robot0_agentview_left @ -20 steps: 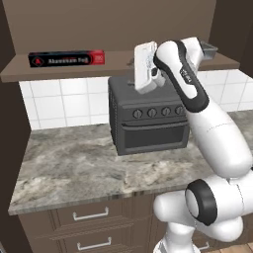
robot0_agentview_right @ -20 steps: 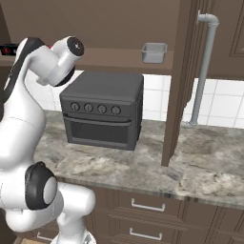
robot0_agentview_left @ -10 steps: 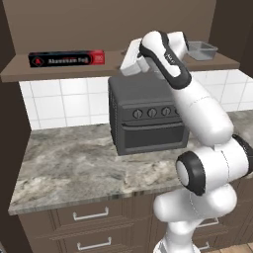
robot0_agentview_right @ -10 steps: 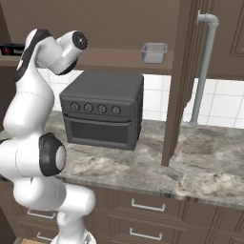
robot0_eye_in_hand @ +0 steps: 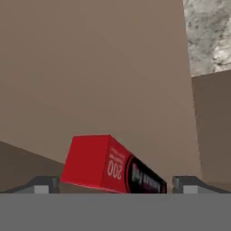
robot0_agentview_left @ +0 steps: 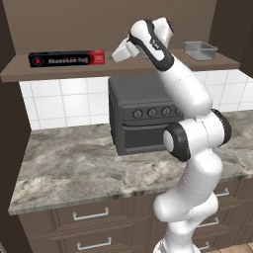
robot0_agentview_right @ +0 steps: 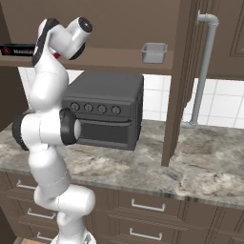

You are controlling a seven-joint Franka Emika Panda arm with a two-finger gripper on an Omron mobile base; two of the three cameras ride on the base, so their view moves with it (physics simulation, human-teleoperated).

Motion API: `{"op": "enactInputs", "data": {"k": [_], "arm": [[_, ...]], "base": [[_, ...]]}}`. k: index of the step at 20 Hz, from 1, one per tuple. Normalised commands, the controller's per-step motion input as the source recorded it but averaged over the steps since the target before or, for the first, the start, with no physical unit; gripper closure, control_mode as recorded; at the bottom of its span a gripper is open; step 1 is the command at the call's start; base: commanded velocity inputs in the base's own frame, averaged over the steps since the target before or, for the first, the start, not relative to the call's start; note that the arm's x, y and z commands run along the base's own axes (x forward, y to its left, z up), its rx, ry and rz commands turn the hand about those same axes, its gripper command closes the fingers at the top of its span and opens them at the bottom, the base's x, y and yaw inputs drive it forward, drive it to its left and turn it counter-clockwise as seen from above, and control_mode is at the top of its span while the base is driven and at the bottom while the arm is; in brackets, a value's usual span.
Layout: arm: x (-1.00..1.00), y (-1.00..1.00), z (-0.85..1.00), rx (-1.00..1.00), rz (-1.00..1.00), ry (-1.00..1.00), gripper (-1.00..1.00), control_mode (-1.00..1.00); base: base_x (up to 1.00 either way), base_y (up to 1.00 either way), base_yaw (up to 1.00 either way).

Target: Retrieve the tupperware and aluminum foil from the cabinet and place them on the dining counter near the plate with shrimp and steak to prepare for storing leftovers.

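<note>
A home kitchen, drawn by computer.

A black oven [robot0_agentview_left: 146, 113] stood on a marbled stone table [robot0_agentview_left: 74, 168] above brown drawers [robot0_agentview_right: 143, 209] with silver handles. White tiles [robot0_agentview_left: 64, 101] lined the wall behind, a wooden shelf [robot0_agentview_left: 74, 70] ran overhead carrying a box of foil [robot0_agentview_left: 66, 59] and a plastic tub [robot0_agentview_right: 154, 52], and a grey pipe [robot0_agentview_right: 204, 66] ran down the wall.

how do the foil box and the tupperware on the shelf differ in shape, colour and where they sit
The aluminum foil is a long slim box lying lengthwise; the tupperware is a short open tub with a flared rim. The aluminum foil is black with a red end and white lettering; the tupperware is plain translucent grey. The aluminum foil lies toward the shelf's left end, the tupperware toward its right end. Both rest on the cabinet shelf board, untouched.
</note>
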Motion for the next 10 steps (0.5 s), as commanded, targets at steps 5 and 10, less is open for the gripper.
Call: {"op": "enactInputs", "data": {"k": [5,10], "arm": [[0.7,0.05,-0.05,0.04,0.03,0.04,-1.0,-1.0],[0.67,0.1,-0.25,0.01,0.07,0.01,-1.0,-1.0]], "base": [[0.0,0.0,0.0],[0.0,0.0,0.0]]}}
